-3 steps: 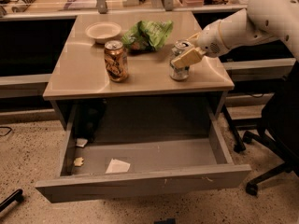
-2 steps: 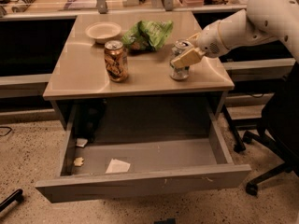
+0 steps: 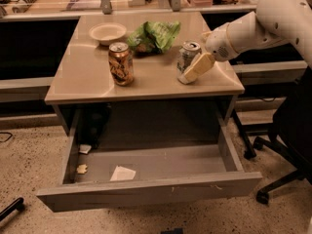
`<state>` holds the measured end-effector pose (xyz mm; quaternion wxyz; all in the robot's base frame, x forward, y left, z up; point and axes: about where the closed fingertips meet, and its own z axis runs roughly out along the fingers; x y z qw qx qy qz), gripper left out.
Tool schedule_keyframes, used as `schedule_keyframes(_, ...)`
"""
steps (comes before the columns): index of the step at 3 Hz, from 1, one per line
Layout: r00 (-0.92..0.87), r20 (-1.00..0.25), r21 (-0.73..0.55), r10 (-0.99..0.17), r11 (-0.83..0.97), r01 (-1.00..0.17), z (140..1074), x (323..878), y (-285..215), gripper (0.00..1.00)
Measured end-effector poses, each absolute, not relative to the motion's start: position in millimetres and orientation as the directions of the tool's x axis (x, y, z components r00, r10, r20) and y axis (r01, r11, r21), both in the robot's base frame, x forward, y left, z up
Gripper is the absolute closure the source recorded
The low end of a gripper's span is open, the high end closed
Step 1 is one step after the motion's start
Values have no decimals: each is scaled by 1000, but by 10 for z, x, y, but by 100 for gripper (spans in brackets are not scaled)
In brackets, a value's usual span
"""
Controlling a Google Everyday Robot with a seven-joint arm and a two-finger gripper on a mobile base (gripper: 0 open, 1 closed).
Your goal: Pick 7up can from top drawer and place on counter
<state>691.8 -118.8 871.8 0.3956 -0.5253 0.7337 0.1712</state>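
Note:
The 7up can [image 3: 187, 55], silvery-grey with a pull-tab top, stands upright on the beige counter [image 3: 146, 82], near its right side. My gripper [image 3: 191, 71] reaches in from the right on a white arm and sits right against the can's front-right side, low to the counter surface. The top drawer [image 3: 146, 189] is pulled wide open below the counter. Its floor holds a white paper scrap [image 3: 123, 173] and a small crumb [image 3: 82, 168].
A brown-and-gold can [image 3: 121, 63], a white bowl [image 3: 107, 32] and a green crumpled bag [image 3: 155, 35] are on the counter. A long cluttered desk [image 3: 122, 4] runs behind. A black office chair [image 3: 287, 130] stands at the right of the drawer.

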Motion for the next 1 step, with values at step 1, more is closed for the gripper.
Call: schedule_keyframes(1,-135,-760,-164,-635,390,-906,8718,6918,-1188,0)
